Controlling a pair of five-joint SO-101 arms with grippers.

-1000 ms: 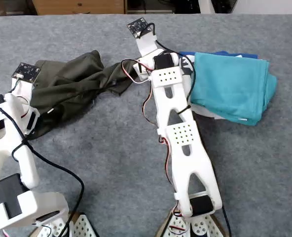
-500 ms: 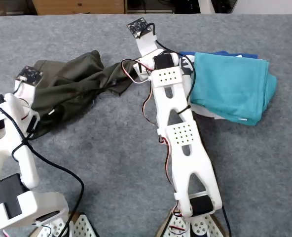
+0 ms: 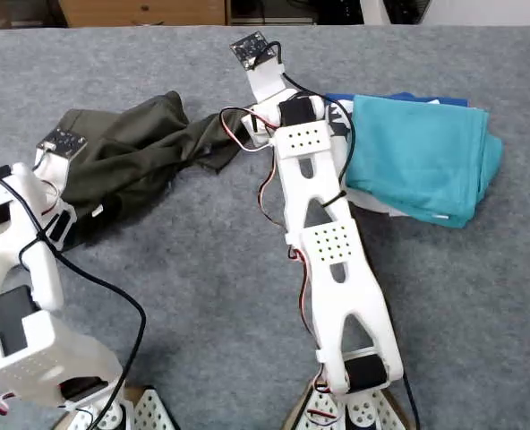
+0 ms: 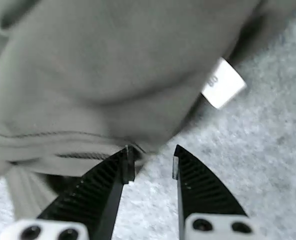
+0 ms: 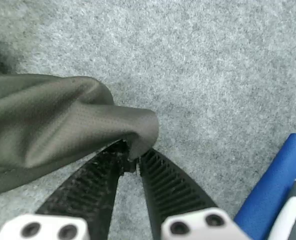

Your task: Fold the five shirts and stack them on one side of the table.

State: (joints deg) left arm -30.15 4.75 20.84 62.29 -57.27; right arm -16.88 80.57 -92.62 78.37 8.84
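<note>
High view: olive shirt [image 3: 131, 157] lay crumpled on the left half of the grey worktop [image 3: 202, 296], stretched between both arms.

Left wrist view: left claw [image 4: 150, 157] was slightly parted. Its tips sat at the shirt's hem near a white tag [image 4: 223, 82], one tip touching the cloth, with worktop showing in the gap.

Right wrist view: right claw [image 5: 133, 160] was clamped on a bunched corner of the olive shirt.

Teal shirt [image 3: 422, 161] lay folded on top of a blue shirt [image 3: 399, 97], just beside the right arm [image 3: 323, 233].

Change: left arm [image 3: 23, 260] had shifted since a second earlier, its wrist now further over the shirt. Right arm and stack were unchanged.
</note>
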